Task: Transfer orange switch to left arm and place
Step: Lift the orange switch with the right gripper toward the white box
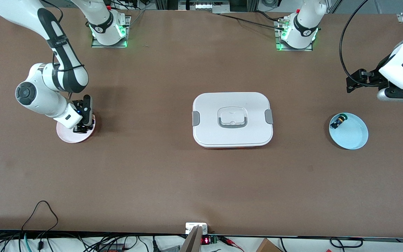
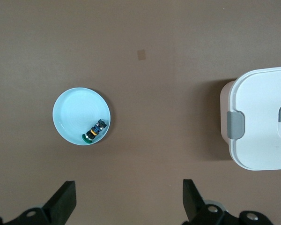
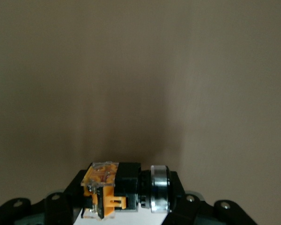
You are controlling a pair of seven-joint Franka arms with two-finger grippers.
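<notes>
Right tool (image 1: 81, 126) sits clamped on the orange switch (image 3: 124, 190) at the pink plate (image 1: 66, 135); left tool (image 2: 129, 204) waits spread apart. A shallow grip could drop it crossing the box (image 1: 232, 119).

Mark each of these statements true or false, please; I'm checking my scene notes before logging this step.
1. The right gripper is over the pink plate, fingers shut on the orange switch. True.
2. The box has its lid off. False: the lid is on.
3. The green-capped switch lies in the blue plate. True.
4. The left gripper holds a switch. False: its fingers are open with nothing between them.
</notes>
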